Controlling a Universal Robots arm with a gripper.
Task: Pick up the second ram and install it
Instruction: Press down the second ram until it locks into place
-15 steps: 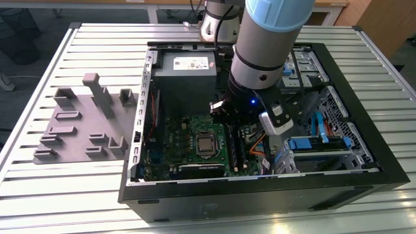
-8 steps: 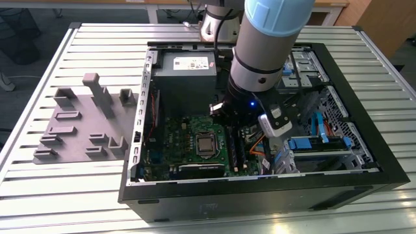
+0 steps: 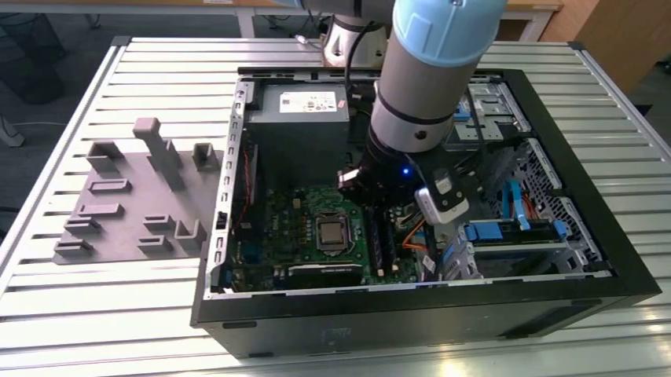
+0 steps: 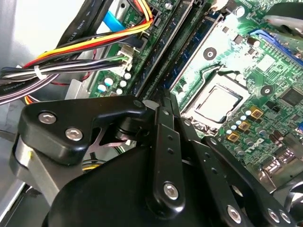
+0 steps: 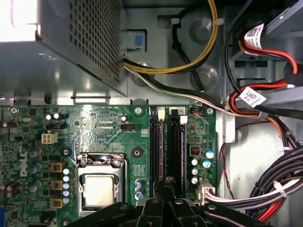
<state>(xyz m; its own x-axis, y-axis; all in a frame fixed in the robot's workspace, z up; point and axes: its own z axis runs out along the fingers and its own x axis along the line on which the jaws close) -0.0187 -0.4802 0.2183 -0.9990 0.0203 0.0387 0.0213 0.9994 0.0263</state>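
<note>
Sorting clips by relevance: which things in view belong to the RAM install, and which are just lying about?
Job in hand:
gripper, right over the slots
memory slots on the motherboard
computer case, open

Just lying about:
grey moulded tray on the table beside the case
power supply
processor
cable bundle

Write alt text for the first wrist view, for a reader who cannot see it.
The black end effector hangs over the black memory slots on a green motherboard inside an open computer case. Beside the slots sits a bare processor in its socket; beyond the board are a perforated grey power supply and bundled cables.
</note>
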